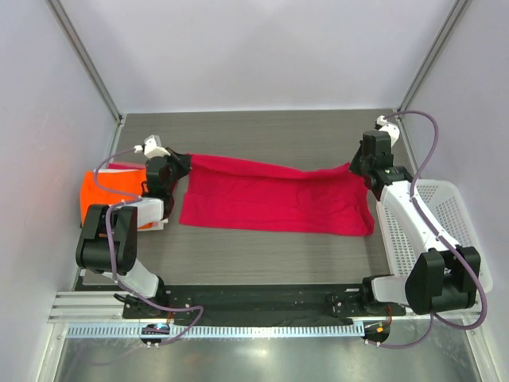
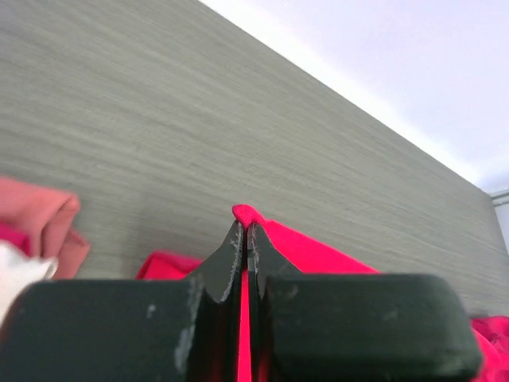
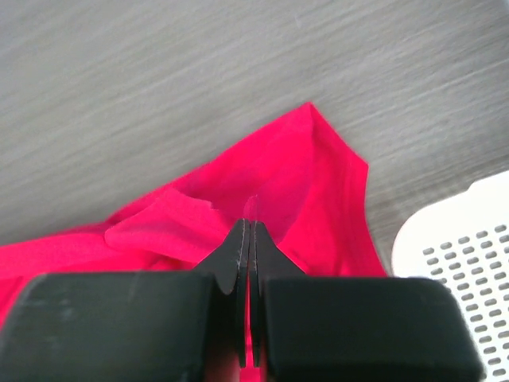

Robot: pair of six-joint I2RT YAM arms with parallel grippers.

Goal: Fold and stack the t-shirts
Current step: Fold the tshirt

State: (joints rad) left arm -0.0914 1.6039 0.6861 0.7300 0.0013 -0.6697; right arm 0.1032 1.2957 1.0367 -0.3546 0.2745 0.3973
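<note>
The crimson-red t-shirt lies stretched across the middle of the table in a long band. My left gripper is shut on its far left corner; in the left wrist view red cloth pokes out between the pads. My right gripper is shut on its far right corner, with red cloth under and between the pads of the gripper. The orange t-shirt lies folded at the left edge with a pale one beside it. A pink fold shows at the left.
A white plastic lattice basket stands at the right edge, partly under my right arm; its rim shows in the right wrist view. Grey walls close the table at the back and sides. A black rail runs along the near edge.
</note>
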